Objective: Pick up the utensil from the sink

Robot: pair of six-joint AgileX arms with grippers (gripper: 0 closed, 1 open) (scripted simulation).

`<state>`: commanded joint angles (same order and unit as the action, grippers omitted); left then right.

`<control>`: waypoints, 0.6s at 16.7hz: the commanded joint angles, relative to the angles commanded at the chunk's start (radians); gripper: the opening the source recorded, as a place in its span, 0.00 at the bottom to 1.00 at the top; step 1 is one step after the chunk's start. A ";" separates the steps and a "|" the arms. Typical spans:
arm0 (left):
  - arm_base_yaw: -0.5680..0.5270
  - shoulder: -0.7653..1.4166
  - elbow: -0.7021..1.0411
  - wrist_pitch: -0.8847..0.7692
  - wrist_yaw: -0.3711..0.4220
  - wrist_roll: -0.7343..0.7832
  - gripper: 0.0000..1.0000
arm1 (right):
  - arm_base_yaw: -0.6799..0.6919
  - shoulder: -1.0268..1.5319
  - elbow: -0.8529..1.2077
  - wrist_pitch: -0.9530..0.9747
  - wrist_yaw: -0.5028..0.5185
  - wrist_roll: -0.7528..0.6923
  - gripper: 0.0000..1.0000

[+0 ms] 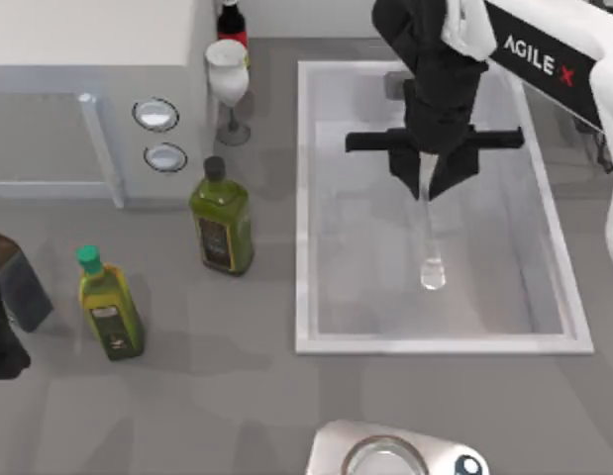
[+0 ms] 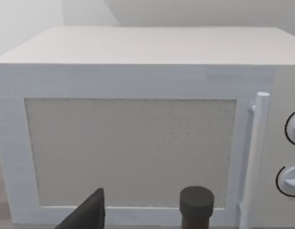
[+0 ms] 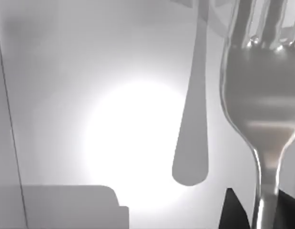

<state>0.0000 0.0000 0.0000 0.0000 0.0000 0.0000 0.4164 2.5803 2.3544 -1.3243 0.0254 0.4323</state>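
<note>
The white sink (image 1: 304, 198) takes up the right half of the table. My right gripper (image 1: 426, 183) hangs over its far middle, shut on the utensil (image 1: 431, 252), a pale silver fork that stretches from the jaws toward the sink's near side. In the right wrist view the fork (image 3: 261, 95) stands close up with its tines pointing away, its neck pinched between the dark fingertips of my right gripper (image 3: 259, 214). Its shadow lies apart from it on the basin floor. My left gripper (image 1: 9, 307) is parked at the table's left edge.
A white microwave (image 1: 88, 59) (image 2: 133, 143) stands at the back left. Two olive oil bottles (image 1: 223, 226) (image 1: 108, 307), a wine glass (image 1: 228, 79) and a dark bottle (image 1: 230, 20) stand left of the sink. A grey appliance (image 1: 395, 450) sits at the front edge.
</note>
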 joint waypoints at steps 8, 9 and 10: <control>0.000 0.000 0.000 0.000 0.000 0.000 1.00 | 0.000 -0.032 0.092 -0.106 -0.001 -0.001 0.00; 0.000 0.000 0.000 0.000 0.000 0.000 1.00 | -0.001 -0.033 0.090 -0.105 -0.001 -0.001 0.00; 0.000 0.000 0.000 0.000 0.000 0.000 1.00 | -0.006 -0.044 0.080 -0.104 -0.001 -0.006 0.00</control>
<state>0.0000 0.0000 0.0000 0.0000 0.0000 0.0000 0.4104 2.5360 2.4339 -1.4286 0.0242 0.4259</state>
